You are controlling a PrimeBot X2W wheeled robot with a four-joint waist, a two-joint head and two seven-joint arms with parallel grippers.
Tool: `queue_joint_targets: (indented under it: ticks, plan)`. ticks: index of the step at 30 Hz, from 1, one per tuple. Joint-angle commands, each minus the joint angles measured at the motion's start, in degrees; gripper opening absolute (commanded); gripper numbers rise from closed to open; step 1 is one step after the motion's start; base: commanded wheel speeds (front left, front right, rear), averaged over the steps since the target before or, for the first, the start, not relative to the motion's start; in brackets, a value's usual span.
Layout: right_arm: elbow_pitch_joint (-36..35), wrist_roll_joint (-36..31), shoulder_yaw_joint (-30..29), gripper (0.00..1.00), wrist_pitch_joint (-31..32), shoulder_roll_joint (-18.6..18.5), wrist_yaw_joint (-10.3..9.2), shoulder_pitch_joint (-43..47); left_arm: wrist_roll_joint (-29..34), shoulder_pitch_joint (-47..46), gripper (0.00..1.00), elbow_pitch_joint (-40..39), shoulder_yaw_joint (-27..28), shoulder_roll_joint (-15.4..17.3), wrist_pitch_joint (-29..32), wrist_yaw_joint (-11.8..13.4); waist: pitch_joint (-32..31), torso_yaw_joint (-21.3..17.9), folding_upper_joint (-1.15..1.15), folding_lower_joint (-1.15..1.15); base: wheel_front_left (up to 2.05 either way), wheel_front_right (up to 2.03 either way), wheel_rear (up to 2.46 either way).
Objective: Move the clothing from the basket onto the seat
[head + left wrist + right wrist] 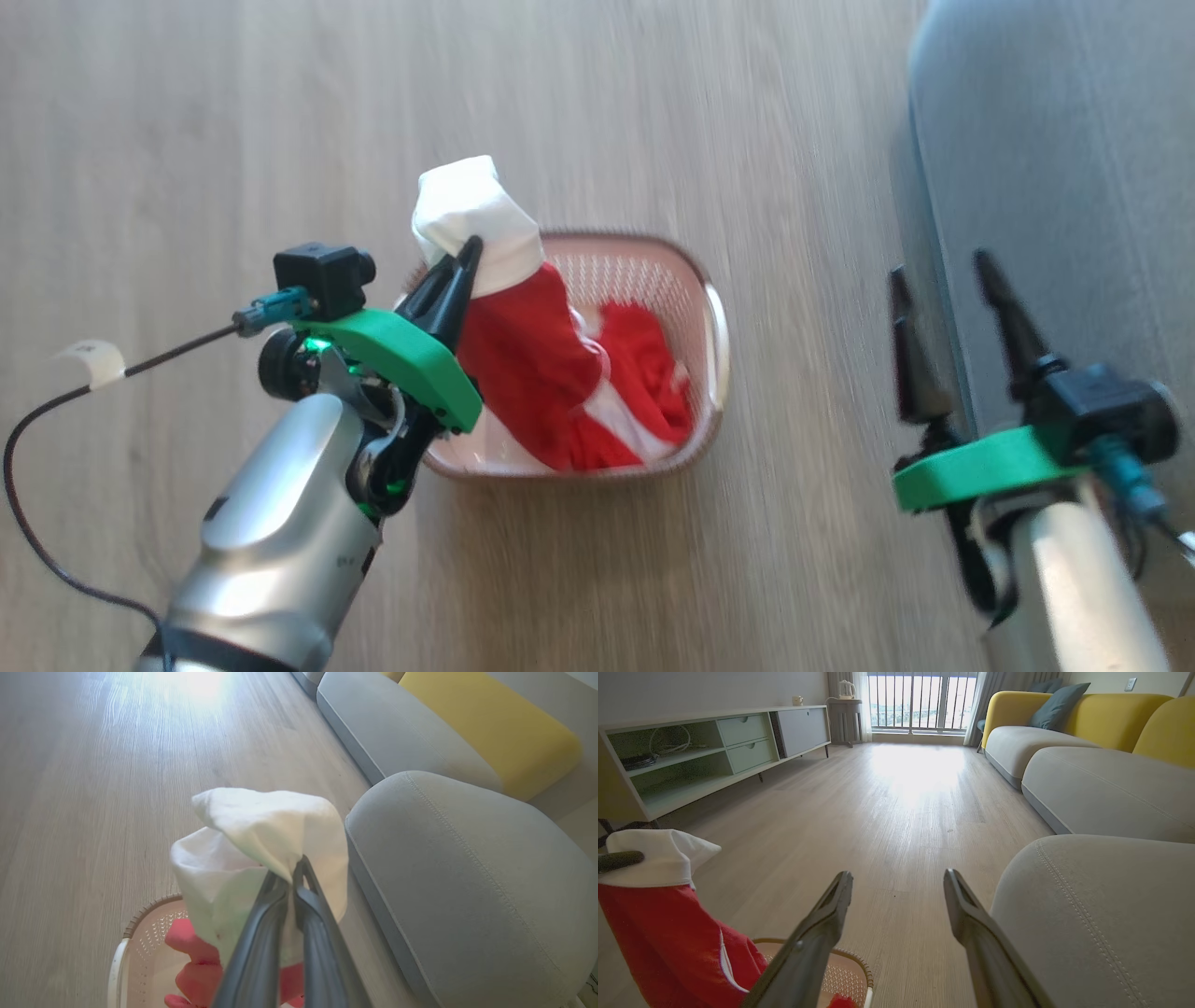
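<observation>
A red and white garment of the clothing [513, 345] hangs stretched up out of the basket [714, 327], its lower end still inside. My left gripper [467, 252] is shut on its white top part [261, 830], which also shows at the left of the right wrist view [654, 858]. More red clothing [653, 373] lies in the basket [140, 933]. The grey seat [1074, 168] is at the right, beside the basket [840, 970]. My right gripper [943, 280] stands open and empty at the seat's edge [1101, 924].
Wooden floor [187, 140] surrounds the basket. A black cable with a white tag [93, 364] trails from my left wrist. A grey and yellow sofa [1087, 742] runs along the right; a low media cabinet [714, 751] stands at the left wall.
</observation>
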Motion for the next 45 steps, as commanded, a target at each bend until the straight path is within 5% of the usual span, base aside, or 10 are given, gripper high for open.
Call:
queue_joint_targets:
  ticks: [1,14,35,36,37,44,45]
  plan:
    - [-0.96,-0.41,3.07,1.0,-0.37,-0.4,-0.01,0.59,-0.24,0.3,0.0,-5.72,1.7,2.2,1.19,1.4,-10.89,5.54,-0.01,0.01,0.0,0.0,0.0]
    - [2.83,0.74,16.74,1.0,-0.37,-0.71,-0.01,-0.16,1.69,4.17,0.0,-28.96,0.61,6.68,11.6,11.54,-17.42,8.51,-0.01,0.01,0.0,0.0,0.0]
    - [21.86,18.84,40.6,1.0,0.77,-0.91,-0.01,-20.19,1.73,4.28,0.0,-38.77,-5.29,4.04,15.73,11.57,-17.09,12.05,-0.01,0.01,0.0,0.0,0.0]
    - [22.53,20.48,41.34,0.74,0.9,-0.84,-0.01,-20.76,1.75,4.32,0.0,-38.84,-5.53,3.87,15.78,11.6,-17.14,12.14,-0.01,0.01,0.0,0.0,0.0]
    - [22.88,22.03,42.05,0.0,0.88,-0.78,-0.01,-21.34,1.77,4.36,0.0,-38.86,-5.72,3.75,15.81,11.62,-17.2,12.21,-0.01,0.01,0.0,0.0,0.0]
    - [23.53,27.33,44.34,0.0,0.01,-1.04,-0.01,-23.6,1.8,5.17,0.0,-38.43,-5.93,3.79,15.26,11.99,-17.51,11.49,-0.01,0.01,0.0,0.0,0.0]
    - [23.28,27.71,44.17,0.0,-0.09,-1.25,-0.01,-23.65,1.84,5.31,0.06,-38.34,-5.86,3.9,15.15,12.09,-17.47,11.24,-0.01,0.01,0.0,0.0,0.0]
